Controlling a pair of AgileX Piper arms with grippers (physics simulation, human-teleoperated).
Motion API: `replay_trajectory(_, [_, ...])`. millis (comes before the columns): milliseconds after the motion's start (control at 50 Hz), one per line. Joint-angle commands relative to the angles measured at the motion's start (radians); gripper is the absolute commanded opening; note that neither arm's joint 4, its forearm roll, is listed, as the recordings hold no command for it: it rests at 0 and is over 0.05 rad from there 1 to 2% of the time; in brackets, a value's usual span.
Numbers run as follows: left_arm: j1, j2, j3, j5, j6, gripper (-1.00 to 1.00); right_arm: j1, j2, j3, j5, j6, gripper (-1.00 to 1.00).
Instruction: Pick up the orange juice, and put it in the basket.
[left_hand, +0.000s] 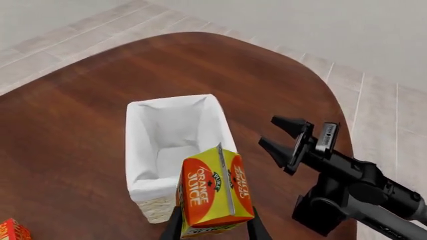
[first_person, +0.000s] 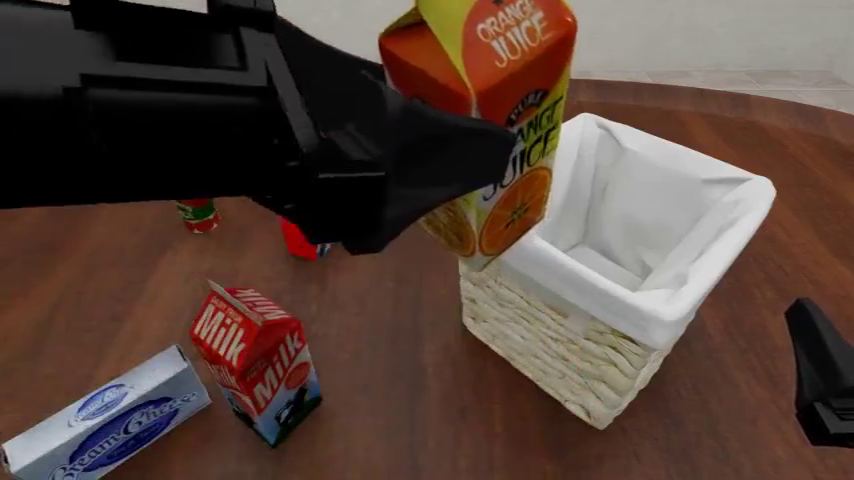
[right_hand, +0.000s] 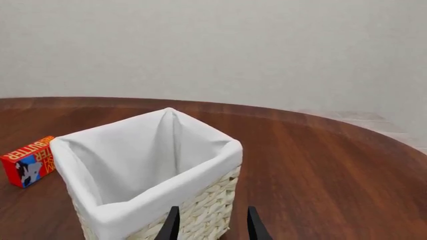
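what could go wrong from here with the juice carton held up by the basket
1. The orange juice hangs over the near rim of the basket, not its middle. Released here, it may catch the liner edge and tip out onto the table.
2. The left gripper grips only the carton's upper part, so it may swing or slip.
3. The right gripper waits open beside the basket; carrying the carton further across might bring the arms together.

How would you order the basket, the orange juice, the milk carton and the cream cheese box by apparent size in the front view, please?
1. basket
2. orange juice, lifted nearer the camera, so inflated
3. milk carton and cream cheese box: look alike, unranked
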Motion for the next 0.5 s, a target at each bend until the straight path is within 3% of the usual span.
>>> replay_trajectory(20, [0.034, 0.122, -0.137, 0.018, 0.037, -1.00, 0.006, 0.000, -0.002, 0.003, -0.008, 1.00])
replay_trajectory(280, [0.047, 0.235, -0.201, -0.020, 0.008, -1.00, 0.000, -0.001, -0.010, 0.007, -0.011, 1.00])
replay_trajectory(360, [0.059, 0.285, -0.249, -0.022, -0.026, -1.00, 0.002, 0.000, -0.008, 0.006, -0.007, 1.00])
replay_trajectory(500, [0.066, 0.357, -0.328, -0.009, -0.026, -1.00, 0.006, 0.000, -0.011, 0.011, -0.009, 1.00])
